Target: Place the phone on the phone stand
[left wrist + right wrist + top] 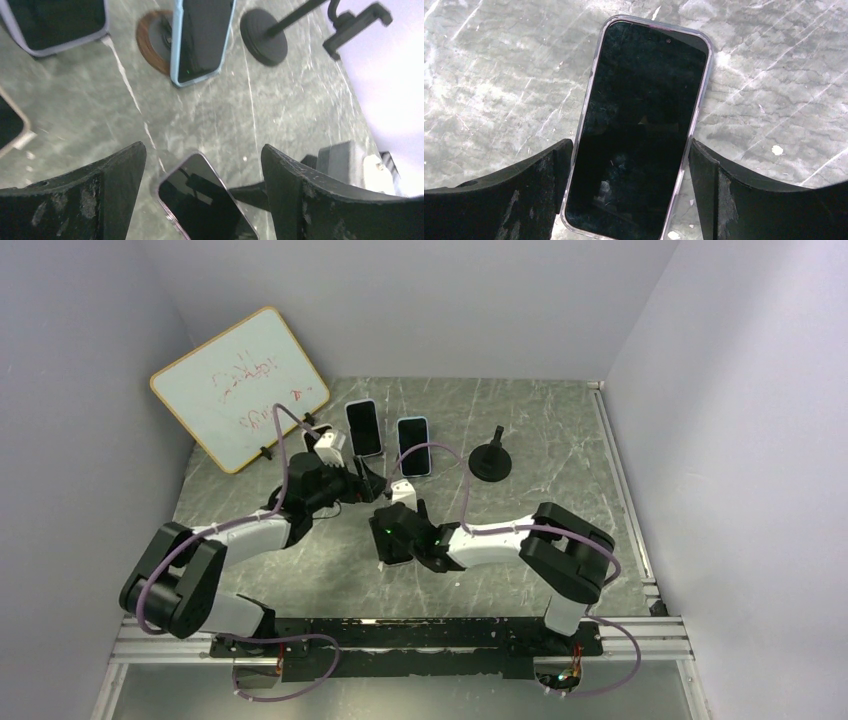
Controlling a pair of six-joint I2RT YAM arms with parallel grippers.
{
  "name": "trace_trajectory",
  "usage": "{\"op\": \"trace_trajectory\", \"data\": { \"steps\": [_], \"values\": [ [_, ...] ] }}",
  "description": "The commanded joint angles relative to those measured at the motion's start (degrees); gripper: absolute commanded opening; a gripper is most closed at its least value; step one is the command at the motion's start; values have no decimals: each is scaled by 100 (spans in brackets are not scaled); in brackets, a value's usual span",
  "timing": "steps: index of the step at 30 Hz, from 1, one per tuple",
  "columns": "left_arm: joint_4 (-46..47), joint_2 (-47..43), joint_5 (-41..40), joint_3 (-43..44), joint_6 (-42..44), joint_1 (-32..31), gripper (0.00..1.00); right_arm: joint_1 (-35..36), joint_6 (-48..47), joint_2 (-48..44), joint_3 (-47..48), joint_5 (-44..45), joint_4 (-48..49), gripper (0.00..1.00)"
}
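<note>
While the phone point(639, 130) lies flat and screen-up on the surface point(499, 75), at about ten o'clock from the right arm's base, we judge it a stiff, thin slab. It looks fairly dense for its size, with a slick glass face that would chip or crack if dropped. Its clear case point(583, 125) should give the pads some bite. The right jaws stand wide with one of the fingers point(524, 200) along each long edge of the lower half. They are so close that we cannot tell whether they press on it yet. The left jaws gape with nothing held, hovering above the phone's top end at its twelve o'clock side. We would take hold across the long edges nearer the middle, pads low against the surface, because a hold toward one end may let it tip. The free stand point(490, 455) waits between one and two o'clock from the phone.
</note>
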Motion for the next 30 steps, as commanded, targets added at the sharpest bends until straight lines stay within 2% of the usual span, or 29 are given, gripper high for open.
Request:
{"op": "trace_trajectory", "data": {
  "steps": [1,8,12,19,30],
  "values": [
    [207,237,218,-209,-604,-268,88,-122,-77,-98,-369,-365,584,65],
    [531,500,184,-491,-1047,-369,89,-311,-119,-439,-768,-348,1267,65],
    [592,611,474,-439,-1191,-363,93,-435,-202,-611,-925,-314,1453,65],
    [1666,1161,1064,-686,-1972,-368,88,-534,-224,-1012,-1228,-285,1892,67],
    [1668,1438,922,-416,-2026,-572,86,-536,-434,-1327,-1452,-712,2381,67]
  ]
}}
